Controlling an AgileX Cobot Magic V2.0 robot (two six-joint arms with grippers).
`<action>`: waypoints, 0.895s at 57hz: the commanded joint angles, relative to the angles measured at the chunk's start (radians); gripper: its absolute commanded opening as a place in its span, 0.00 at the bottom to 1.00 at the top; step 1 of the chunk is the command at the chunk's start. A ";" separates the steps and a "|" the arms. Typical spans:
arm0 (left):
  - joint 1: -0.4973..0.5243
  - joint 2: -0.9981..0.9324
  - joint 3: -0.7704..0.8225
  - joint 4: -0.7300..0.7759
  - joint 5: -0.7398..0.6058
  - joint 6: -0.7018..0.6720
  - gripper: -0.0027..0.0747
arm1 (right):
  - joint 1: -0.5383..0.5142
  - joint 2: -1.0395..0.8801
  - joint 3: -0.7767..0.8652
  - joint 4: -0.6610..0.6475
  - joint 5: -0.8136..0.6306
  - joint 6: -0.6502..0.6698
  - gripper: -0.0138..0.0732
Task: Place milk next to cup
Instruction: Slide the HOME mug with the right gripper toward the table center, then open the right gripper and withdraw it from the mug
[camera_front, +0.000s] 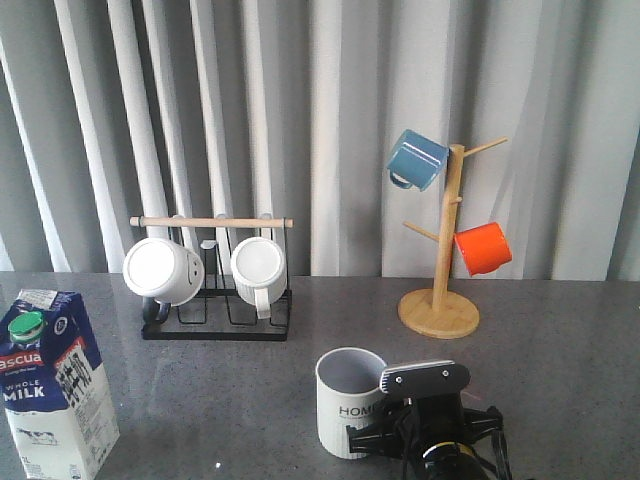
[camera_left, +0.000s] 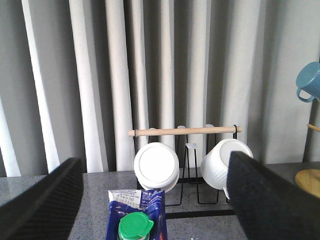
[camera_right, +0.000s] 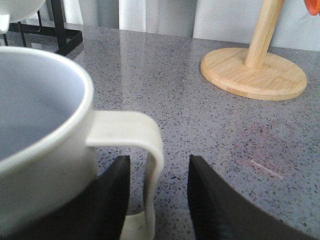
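Note:
The milk (camera_front: 50, 390), a blue-and-white carton with a green cap, stands upright at the table's front left. In the left wrist view the milk (camera_left: 137, 215) is low between my left gripper's fingers, which are spread wide apart; the left gripper (camera_left: 155, 170) is open and empty. The cup (camera_front: 345, 400), a white ribbed "HOME" mug, stands at front centre. My right gripper (camera_front: 385, 432) is at the cup's right side. In the right wrist view the cup (camera_right: 40, 125) fills the near side, and the right gripper (camera_right: 159, 160) is open with its fingers on either side of the cream handle (camera_right: 150, 150).
A black wire rack (camera_front: 215, 322) with a wooden bar holds two plain white mugs at the back left. A wooden mug tree (camera_front: 440, 300) at the back right carries a blue mug (camera_front: 417, 158) and an orange mug (camera_front: 483, 248). A curtain hangs behind.

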 joint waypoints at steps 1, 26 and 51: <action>-0.001 -0.006 -0.034 -0.005 -0.077 -0.012 0.75 | 0.004 -0.090 0.008 -0.035 -0.060 -0.025 0.52; -0.001 -0.006 -0.034 -0.005 -0.077 -0.012 0.75 | -0.031 -0.420 0.205 -0.229 0.184 -0.025 0.52; -0.001 -0.006 -0.034 -0.005 -0.077 -0.012 0.75 | -0.342 -0.888 0.135 -0.601 0.530 0.141 0.50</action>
